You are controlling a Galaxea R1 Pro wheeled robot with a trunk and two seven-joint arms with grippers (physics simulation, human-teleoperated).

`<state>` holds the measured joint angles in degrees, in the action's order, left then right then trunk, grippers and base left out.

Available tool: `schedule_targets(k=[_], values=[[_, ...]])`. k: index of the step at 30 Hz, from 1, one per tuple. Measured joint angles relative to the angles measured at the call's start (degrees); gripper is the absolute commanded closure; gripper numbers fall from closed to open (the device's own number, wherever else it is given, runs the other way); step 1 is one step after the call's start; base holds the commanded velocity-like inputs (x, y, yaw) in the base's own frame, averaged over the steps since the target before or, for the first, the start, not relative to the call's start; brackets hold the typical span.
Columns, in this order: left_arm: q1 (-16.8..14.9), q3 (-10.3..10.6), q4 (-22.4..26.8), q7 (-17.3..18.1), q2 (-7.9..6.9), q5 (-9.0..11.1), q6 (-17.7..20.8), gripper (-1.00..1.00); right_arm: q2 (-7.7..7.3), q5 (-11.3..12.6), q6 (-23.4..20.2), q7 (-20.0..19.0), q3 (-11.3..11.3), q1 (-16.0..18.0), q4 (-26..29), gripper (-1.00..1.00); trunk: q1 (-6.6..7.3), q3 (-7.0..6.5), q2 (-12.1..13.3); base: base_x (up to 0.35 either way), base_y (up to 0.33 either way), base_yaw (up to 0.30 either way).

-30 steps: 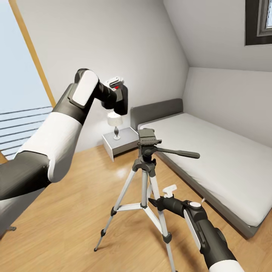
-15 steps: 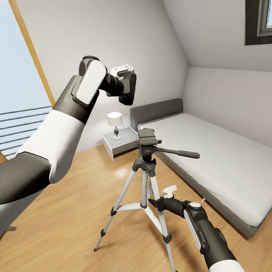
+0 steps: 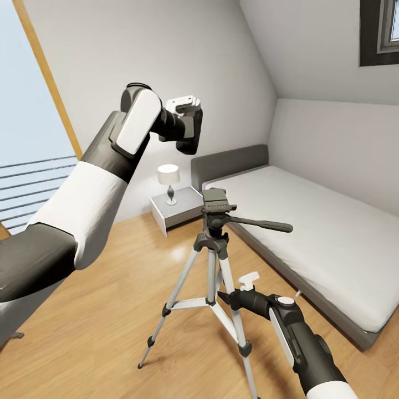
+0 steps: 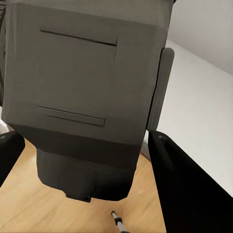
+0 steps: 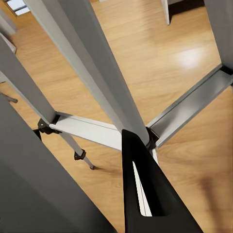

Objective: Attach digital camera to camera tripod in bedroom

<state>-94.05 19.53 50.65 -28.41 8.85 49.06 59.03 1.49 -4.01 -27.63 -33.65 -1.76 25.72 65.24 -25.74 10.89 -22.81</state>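
My left gripper (image 3: 187,117) is raised high and shut on the digital camera (image 3: 189,128), a small black body hanging well above and a little left of the tripod's head. In the left wrist view the camera's dark flat underside (image 4: 82,82) sits between the black fingers (image 4: 187,194). The camera tripod (image 3: 215,209) stands on the wood floor with its silver legs spread and its black handle (image 3: 266,225) pointing right. Low down, my right gripper (image 3: 226,297) is closed against one leg. The right wrist view has that leg (image 5: 43,184) pressed beside a black finger (image 5: 145,194).
A low grey-framed bed (image 3: 354,327) with a white mattress lies to the right of the tripod. Behind it stand a grey nightstand (image 3: 183,213) with a small lamp (image 3: 168,176). A dark-framed skylight (image 3: 366,33) is at top right, and a tall window (image 3: 27,138) at the left.
My left arm has lifted the camera up and to the right, toward the space over the tripod head, and the red button has turned out of sight. The right arm and tripod have stayed still.
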Motion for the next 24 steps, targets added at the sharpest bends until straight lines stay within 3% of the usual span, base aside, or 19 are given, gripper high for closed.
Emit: schedule_targets(k=[7, 17, 24], values=[[0.00, 0.15, -0.23, -0.18, -0.04, 0.30, -0.13, 1.00, 0.04, -0.03, 0.03, 0.01, 0.01, -0.01, 0.00, 1.00, 0.00, 0.00, 0.00, 0.000, 0.000, 0.000], [0.16, 0.80, -0.15, -1.46, 1.11, 0.12, -0.16, 1.00, 0.16, -0.08, 0.10, 0.04, -0.05, 0.00, -0.01, 1.00, 0.00, 0.00, 0.01, 0.000, 0.000, 0.000], [0.22, 1.20, 1.61, -4.43, 1.11, -0.25, -0.22, 1.00, 0.20, -0.03, 0.06, 0.15, -0.06, -0.01, -0.03, 1.00, 0.00, 0.00, 0.00, 0.000, 0.000, 0.000]])
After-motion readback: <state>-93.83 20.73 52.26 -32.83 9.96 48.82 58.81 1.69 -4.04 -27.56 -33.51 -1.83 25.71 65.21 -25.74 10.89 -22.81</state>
